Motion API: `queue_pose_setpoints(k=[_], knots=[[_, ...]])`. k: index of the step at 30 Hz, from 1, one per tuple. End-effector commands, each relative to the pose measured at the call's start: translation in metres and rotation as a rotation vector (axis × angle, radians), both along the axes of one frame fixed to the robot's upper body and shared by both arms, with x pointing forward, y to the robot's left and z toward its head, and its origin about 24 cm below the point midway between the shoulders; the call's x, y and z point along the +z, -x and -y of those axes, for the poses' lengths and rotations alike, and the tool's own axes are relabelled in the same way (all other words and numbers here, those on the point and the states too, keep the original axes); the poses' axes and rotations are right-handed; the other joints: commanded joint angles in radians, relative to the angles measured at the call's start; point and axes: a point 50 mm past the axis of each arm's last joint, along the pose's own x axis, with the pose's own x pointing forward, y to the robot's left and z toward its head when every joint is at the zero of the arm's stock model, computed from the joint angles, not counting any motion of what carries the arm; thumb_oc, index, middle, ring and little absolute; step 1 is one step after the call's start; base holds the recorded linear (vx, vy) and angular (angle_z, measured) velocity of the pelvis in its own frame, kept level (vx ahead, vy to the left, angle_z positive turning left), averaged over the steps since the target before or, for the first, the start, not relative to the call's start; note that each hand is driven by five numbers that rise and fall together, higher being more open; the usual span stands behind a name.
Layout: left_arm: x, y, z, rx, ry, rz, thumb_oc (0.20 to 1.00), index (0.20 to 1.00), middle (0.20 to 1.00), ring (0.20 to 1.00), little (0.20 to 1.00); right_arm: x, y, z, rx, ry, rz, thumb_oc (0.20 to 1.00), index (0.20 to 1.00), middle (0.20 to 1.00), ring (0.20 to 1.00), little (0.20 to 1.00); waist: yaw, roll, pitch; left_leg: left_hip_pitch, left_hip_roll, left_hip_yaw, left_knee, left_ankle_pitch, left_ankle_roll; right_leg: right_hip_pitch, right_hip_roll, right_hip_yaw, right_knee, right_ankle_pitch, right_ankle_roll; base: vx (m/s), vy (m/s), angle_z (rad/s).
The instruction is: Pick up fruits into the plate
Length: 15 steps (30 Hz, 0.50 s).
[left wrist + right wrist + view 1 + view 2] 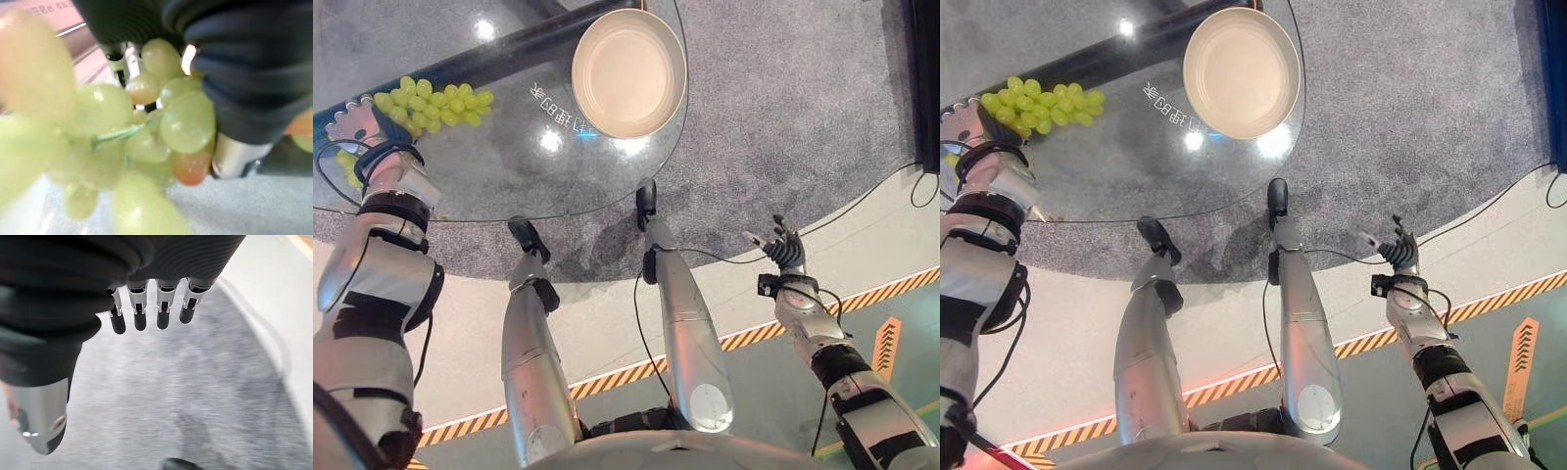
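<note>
You have the left hand (pixel 357 122) at the upper left of the head views, over the glass table (pixel 509 171), and its fingers are closing round the near end of the bunch of green grapes (pixel 435 103); in the left wrist view the grapes (pixel 146 132) press right against the dark cover and a silver finger, but the hand is not yet clamped on the bunch. The rest of the cluster trails out from the hand toward the middle of the tabletop, and whether it rests on the glass or hangs just above it you cannot tell from here. The plate (pixel 628 71) sits empty at the top centre, near the table's rim and well apart from the grapes, so the fruit has yet to be carried across to it. Your right hand (pixel 781 247) hangs at the right, off the table over the grey carpet, fingers spread and loose, holding nothing; it is on the move off to the side while the left does the work.
</note>
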Motion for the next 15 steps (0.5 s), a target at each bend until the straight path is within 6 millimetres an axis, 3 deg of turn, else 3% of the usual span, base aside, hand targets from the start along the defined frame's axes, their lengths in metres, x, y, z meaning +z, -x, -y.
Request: queue_pose_setpoints(k=[1,5,12,14,15], knots=[[-0.1,0.043,-0.027,0.135,0.235,-0.394,0.2,0.2,0.2,0.2,0.2,0.015,0.012,0.014,-0.056,0.051,0.088,1.0,1.0,1.0,1.0,1.0,-0.016,-0.057,0.004,-0.041,-0.087,-0.032,0.08,-0.115,0.011,0.011,0.083,-0.047,0.049,-0.078,-0.007,-0.01,0.091,-0.03],[-0.118,0.048,-0.023,0.115,0.241,-0.458,0.2,0.2,0.2,0.2,0.2,0.034,0.009,0.013,-0.031,0.094,0.173,1.0,1.0,1.0,1.0,1.0,-0.024,-0.041,0.004,-0.015,-0.094,-0.017,0.064,-0.11,0.013,0.026,0.082,-0.042,0.047,-0.083,-0.005,-0.02,0.104,-0.05],[-0.141,0.05,-0.011,0.058,0.294,-0.398,0.2,0.2,0.2,0.2,0.2,0.042,0.008,0.006,0.003,0.127,0.214,1.0,1.0,1.0,1.0,1.0,-0.021,-0.023,0.004,0.037,-0.102,-0.004,0.023,-0.093,0.013,0.066,0.082,-0.037,0.029,-0.088,-0.004,-0.01,0.05,-0.05],[-0.145,0.05,-0.009,0.04,0.316,-0.349,0.2,0.2,0.2,0.2,0.2,0.042,0.008,0.003,0.017,0.127,0.219,1.0,1.0,1.0,1.0,1.0,-0.018,-0.02,0.004,0.053,-0.105,0.0,0.005,-0.082,0.013,0.079,0.083,-0.038,0.019,-0.086,-0.003,-0.05,0.039,-0.02],[-0.143,0.047,-0.006,0.017,0.335,-0.281,0.2,0.2,0.2,0.2,0.2,0.045,0.006,0.0,0.031,0.131,0.231,1.0,1.0,1.0,1.0,1.0,-0.017,-0.018,0.004,0.049,-0.109,0.014,-0.024,-0.037,0.02,0.073,0.08,-0.038,0.0,-0.055,-0.011,-0.08,0.015,-0.03]])
